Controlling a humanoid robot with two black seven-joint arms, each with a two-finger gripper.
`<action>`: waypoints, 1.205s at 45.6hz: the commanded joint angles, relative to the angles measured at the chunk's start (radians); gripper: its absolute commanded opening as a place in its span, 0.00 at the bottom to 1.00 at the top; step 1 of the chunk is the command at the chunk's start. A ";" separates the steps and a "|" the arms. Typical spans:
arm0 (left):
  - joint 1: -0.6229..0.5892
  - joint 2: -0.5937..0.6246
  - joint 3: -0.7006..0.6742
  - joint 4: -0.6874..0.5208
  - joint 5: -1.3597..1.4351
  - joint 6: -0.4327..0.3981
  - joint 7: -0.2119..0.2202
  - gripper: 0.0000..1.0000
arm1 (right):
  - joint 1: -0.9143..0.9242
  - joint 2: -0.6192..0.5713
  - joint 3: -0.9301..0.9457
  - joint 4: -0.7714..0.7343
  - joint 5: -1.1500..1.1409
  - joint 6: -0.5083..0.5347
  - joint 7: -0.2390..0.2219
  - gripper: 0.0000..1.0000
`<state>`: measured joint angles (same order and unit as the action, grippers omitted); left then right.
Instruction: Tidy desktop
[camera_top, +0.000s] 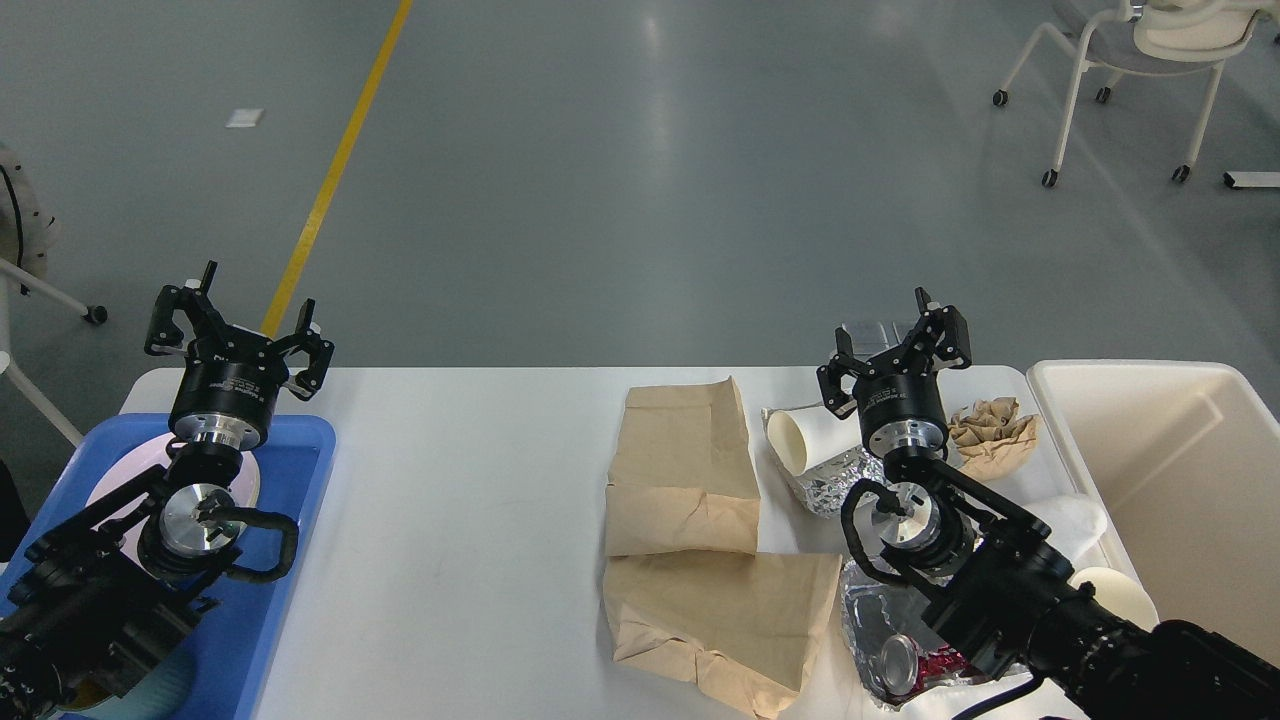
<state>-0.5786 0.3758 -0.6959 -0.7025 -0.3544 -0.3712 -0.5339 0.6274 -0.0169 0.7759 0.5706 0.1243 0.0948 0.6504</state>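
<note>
The white desktop (470, 500) fills the lower half of the head view. Two flattened brown paper bags (690, 470) lie right of centre. A tipped white paper cup (805, 440) rests on crumpled foil (835, 480), with a brown paper wad (995, 430) to its right. A crushed red can (905, 665) lies on foil at the front right. My left gripper (238, 322) is open and empty above the far end of the blue tray. My right gripper (895, 348) is open and empty above the cup and the wad.
A blue tray (285, 540) at the left holds a white plate (120, 485) and a teal cup (160, 690), mostly hidden by my left arm. A cream bin (1180, 480) stands at the right edge. White cups (1110, 590) lie beside it. A chair (1140, 60) stands far right.
</note>
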 joint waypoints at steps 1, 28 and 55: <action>0.000 0.000 0.001 0.000 0.000 0.000 -0.001 0.97 | 0.000 0.000 0.000 0.000 -0.002 0.000 0.000 1.00; 0.000 -0.001 -0.001 0.001 0.000 0.000 0.000 0.97 | -0.002 -0.003 0.002 -0.002 0.000 0.000 0.000 1.00; 0.002 -0.001 -0.001 0.001 0.000 0.000 0.000 0.97 | 0.011 -0.005 -0.003 -0.011 0.000 -0.017 -0.006 1.00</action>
<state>-0.5783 0.3737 -0.6965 -0.7018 -0.3543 -0.3712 -0.5342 0.6314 -0.0204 0.7745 0.5655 0.1240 0.0893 0.6470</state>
